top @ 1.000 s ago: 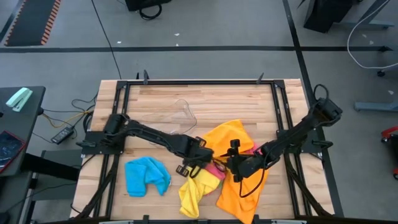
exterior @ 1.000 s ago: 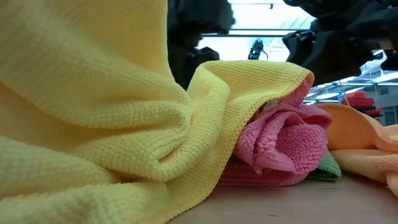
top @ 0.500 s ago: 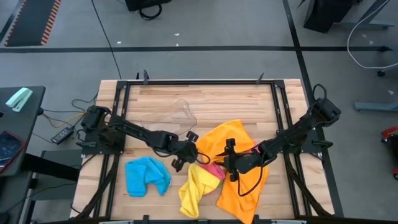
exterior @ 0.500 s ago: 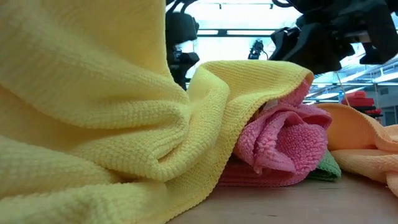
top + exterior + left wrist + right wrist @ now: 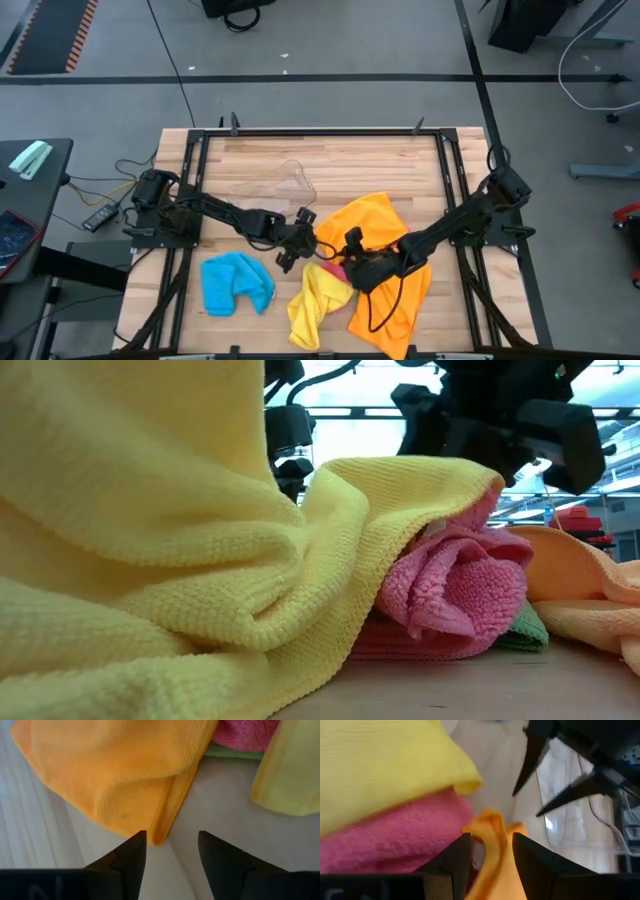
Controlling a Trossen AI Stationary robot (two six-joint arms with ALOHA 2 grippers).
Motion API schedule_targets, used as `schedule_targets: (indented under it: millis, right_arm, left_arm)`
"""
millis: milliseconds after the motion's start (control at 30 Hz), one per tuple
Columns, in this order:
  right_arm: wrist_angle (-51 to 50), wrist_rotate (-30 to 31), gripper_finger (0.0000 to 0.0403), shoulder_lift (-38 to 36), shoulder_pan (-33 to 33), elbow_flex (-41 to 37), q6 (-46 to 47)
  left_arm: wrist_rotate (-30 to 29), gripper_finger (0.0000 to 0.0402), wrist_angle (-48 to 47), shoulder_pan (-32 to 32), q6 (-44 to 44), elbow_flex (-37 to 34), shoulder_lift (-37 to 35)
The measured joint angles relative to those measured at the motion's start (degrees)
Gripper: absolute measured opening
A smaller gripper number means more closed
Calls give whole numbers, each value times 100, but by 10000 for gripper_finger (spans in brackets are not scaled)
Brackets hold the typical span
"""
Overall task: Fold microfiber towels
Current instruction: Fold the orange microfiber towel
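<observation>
The orange towel (image 5: 390,290) lies crumpled at the table's near right. The yellow towel (image 5: 313,305) is to its left, with the pink towel (image 5: 450,590) and a green one (image 5: 527,630) tucked between them. The blue towel (image 5: 237,283) lies apart at the near left. My left gripper (image 5: 170,842) is open, just short of the orange towel's corner (image 5: 159,836), which rests on the table. My right gripper (image 5: 491,837) is open over the pile's middle, beside the pink and yellow towels. My right gripper's fingers stand on either side of a raised fold of the orange towel (image 5: 492,827), coming slanting down from the table's right. The fold lies close against one finger (image 5: 530,857), with a dark gap at the other. The fold is not held.
A clear plastic tub (image 5: 275,185) stands behind the left arm toward the far side. Black rails (image 5: 455,200) frame the tabletop. Bare wood shows along the far half of the table.
My left gripper has drawn back from the yellow and pink towels toward the table's left and sunk lower. My right gripper has gone toward the table's left across the orange towel and rolled about its own line. The towels lie as they did.
</observation>
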Motion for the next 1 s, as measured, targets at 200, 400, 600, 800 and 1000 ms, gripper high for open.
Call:
schedule_targets:
  millis: [200,400,600,800,1000]
  right_arm:
    - [-65,-57,155,162,-133,-2,-73]
    - [118,-649,147,166,-333,0,130]
    - [186,-720,113,122,-350,0,178]
    - [199,-919,41,118,-354,0,298]
    - [189,-940,7,-44,-345,0,446]
  left_arm:
    - [0,173,32,10,2,-1,0]
    - [4,174,44,8,-1,-1,0]
    - [3,165,50,8,-65,-1,2]
    - [67,156,52,8,-94,-1,7]
    - [73,170,141,0,397,-1,9]
